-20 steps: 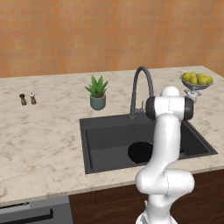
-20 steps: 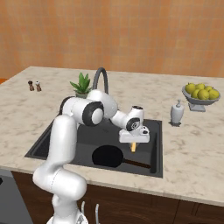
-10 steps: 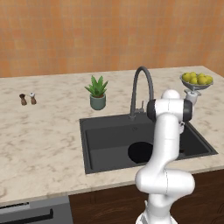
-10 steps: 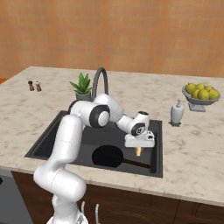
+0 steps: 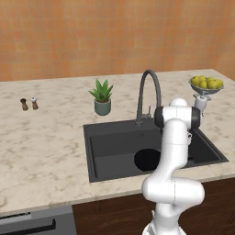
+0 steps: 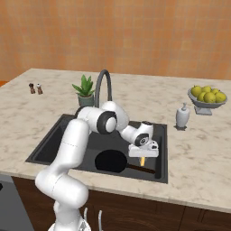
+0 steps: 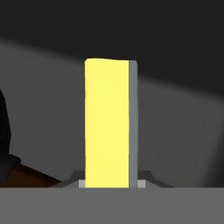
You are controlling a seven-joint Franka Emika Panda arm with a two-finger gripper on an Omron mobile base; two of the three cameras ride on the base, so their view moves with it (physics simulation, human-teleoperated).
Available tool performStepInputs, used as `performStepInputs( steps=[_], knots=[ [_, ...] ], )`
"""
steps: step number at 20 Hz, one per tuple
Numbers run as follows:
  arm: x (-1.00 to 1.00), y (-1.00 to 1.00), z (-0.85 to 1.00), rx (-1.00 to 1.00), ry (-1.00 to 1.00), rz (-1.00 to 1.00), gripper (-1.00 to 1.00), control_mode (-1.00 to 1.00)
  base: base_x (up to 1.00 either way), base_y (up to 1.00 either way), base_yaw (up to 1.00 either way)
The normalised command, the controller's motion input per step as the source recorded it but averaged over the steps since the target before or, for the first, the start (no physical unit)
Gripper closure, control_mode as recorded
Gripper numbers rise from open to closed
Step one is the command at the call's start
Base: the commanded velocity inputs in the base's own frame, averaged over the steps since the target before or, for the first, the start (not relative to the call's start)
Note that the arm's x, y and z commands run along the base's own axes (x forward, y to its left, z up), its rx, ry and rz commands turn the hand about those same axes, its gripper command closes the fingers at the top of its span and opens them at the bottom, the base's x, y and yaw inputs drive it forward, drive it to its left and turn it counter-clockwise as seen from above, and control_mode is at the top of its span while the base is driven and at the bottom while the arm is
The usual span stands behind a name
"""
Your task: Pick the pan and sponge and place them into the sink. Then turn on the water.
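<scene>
Gripper (image 6: 142,159) low over sink (image 6: 49,143), jaws clamped on sponge (image 6: 142,160), yellow block hanging down. Pan (image 6: 111,161) on basin floor, just beside sponge.

White arm bent forward and down, gripper (image 6: 142,159) pointing downward, fingers clamped on the sponge (image 6: 142,161)

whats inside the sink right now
The black pan lies on the floor of the sink, its handle toward the right wall. The gripper hangs over that handle, its jaws holding the yellow sponge. The arm covers the drain and part of the basin.
</scene>
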Motion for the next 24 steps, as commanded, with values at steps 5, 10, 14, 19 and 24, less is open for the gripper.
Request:
performStepInputs(
  steps=[5, 10, 14, 19, 24],
  knots=[
    [0.0, 0.0, -0.27, 0.0, 0.0, 0.0, 1.0, -1.0, 0.0, 0.0, 0.0],
    [0.0, -0.01, -0.08, 0.0, 0.0, 0.0, 1.0, -1.0, 0.0, 0.0, 0.0],
    [0.0, 0.0, 0.0, 0.0, 0.0, 0.0, -1.0, -1.0, 0.0, 0.0, 0.0],
    [-0.02, 0.0, 0.22, 0.05, -0.03, 0.0, -1.0, -1.0, 0.0, 0.0, 0.0],
    [-0.2, 0.0, 0.87, 0.08, -0.02, 0.0, -1.0, -1.0, 0.0, 0.0, 0.0]
  ],
)
